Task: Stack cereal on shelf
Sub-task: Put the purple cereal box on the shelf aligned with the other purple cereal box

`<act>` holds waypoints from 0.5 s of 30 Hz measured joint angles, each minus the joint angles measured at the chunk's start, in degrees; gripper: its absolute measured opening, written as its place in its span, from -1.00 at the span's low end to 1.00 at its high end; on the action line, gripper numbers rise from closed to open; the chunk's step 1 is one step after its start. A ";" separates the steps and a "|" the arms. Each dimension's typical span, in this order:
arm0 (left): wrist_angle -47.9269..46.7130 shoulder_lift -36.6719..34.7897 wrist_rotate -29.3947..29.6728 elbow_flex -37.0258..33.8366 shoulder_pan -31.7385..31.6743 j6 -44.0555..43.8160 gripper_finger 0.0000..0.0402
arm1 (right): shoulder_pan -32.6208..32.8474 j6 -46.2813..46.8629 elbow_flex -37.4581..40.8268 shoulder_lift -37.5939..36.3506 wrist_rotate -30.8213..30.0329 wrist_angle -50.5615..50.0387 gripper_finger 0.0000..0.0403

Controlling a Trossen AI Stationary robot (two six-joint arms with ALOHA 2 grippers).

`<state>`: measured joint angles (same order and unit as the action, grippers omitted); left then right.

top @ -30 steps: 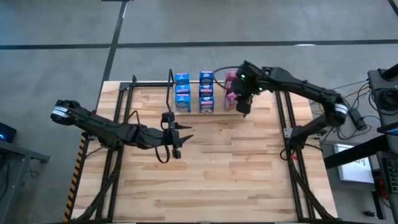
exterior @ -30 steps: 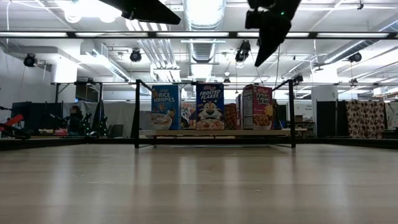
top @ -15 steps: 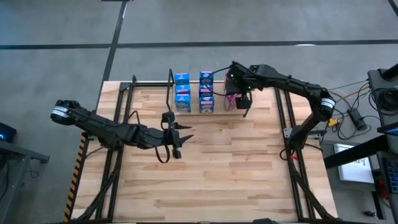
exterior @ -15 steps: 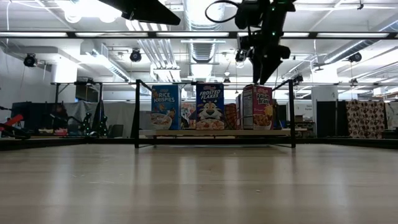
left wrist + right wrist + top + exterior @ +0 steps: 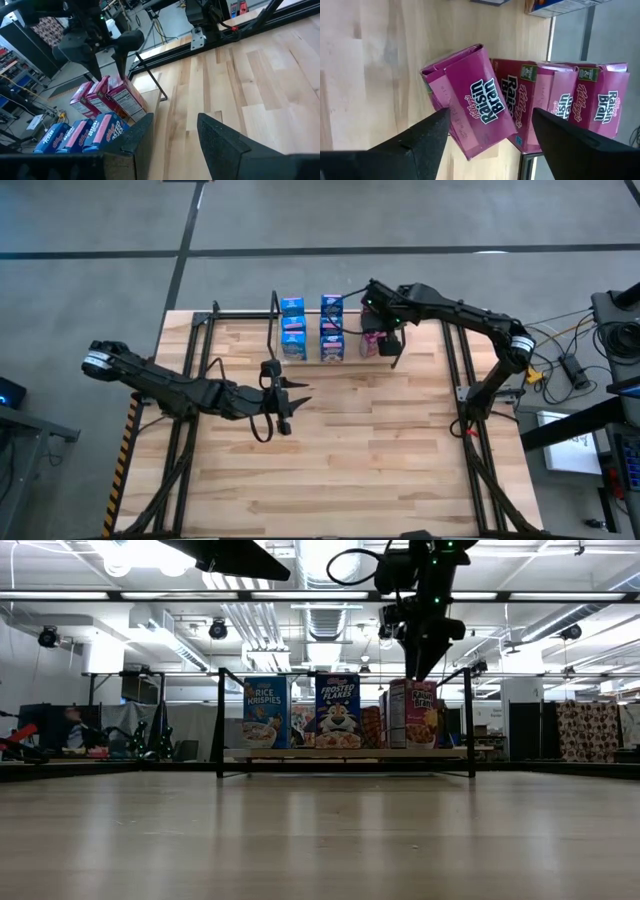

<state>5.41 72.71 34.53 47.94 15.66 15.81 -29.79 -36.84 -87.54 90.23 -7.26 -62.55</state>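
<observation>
The cereal stands in three rows on the shelf (image 5: 345,753) at the table's far middle: two rows of blue boxes (image 5: 292,327) (image 5: 332,327) and one row of three pink boxes (image 5: 371,340). The nearest pink box (image 5: 470,115) stands upright but turned out of line with the two behind it. My right gripper (image 5: 490,145) hangs open just above this box, one finger on either side, and I see no touch. My left gripper (image 5: 290,402) waits open over the table's left middle, with nothing between its fingers (image 5: 220,140).
A black tube frame (image 5: 452,370) edges the table on its left, right and far sides. Bare wood (image 5: 350,450) spreads from the shelf to the near edge. Beyond the table, cables and equipment (image 5: 600,330) sit on the right.
My right gripper has opened and come down toward the pink boxes, its wrist shifting a little toward the table's left. The nearest pink box now stands slightly turned.
</observation>
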 joint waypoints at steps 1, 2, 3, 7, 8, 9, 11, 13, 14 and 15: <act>0.00 0.00 0.02 0.02 0.00 0.00 -0.33 | 0.01 0.01 -0.13 -0.13 0.08 -0.21 0.37; 0.00 0.00 -0.01 0.02 0.00 0.00 -0.33 | 0.01 0.15 -0.45 -0.25 0.17 -0.36 0.35; 0.00 0.00 -0.01 0.02 0.00 0.00 -0.33 | 0.01 0.30 -0.78 -0.35 0.24 -0.36 0.34; 0.00 0.02 -0.01 0.00 0.00 0.00 -0.33 | 0.03 2.10 -3.18 -0.65 1.20 -2.36 0.30; 0.00 0.02 -0.01 0.01 0.00 0.00 -0.33 | 0.03 2.78 -3.56 -0.73 2.10 -2.76 0.30; 0.00 0.02 -0.01 0.02 0.00 0.00 -0.33 | 0.02 3.37 -3.74 -0.76 3.30 -2.99 0.29; 0.00 0.02 -0.01 0.01 0.00 0.00 -0.33 | 0.03 4.76 -3.77 -0.76 4.87 -3.26 0.30; 0.00 0.02 -0.02 0.00 0.00 0.00 -0.33 | 0.03 5.85 -3.66 -0.71 4.93 -3.18 0.31; 0.02 0.02 -0.03 0.02 0.00 -0.02 -0.33 | 0.03 5.97 -3.60 -0.56 4.95 -3.26 0.32; 0.02 0.02 -0.03 0.00 0.00 0.00 -0.33 | 0.03 5.98 -3.57 -0.38 5.30 -3.25 0.33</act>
<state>5.43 72.73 34.50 47.94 15.66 15.81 -29.76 -30.86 -91.10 89.85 -1.96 -65.79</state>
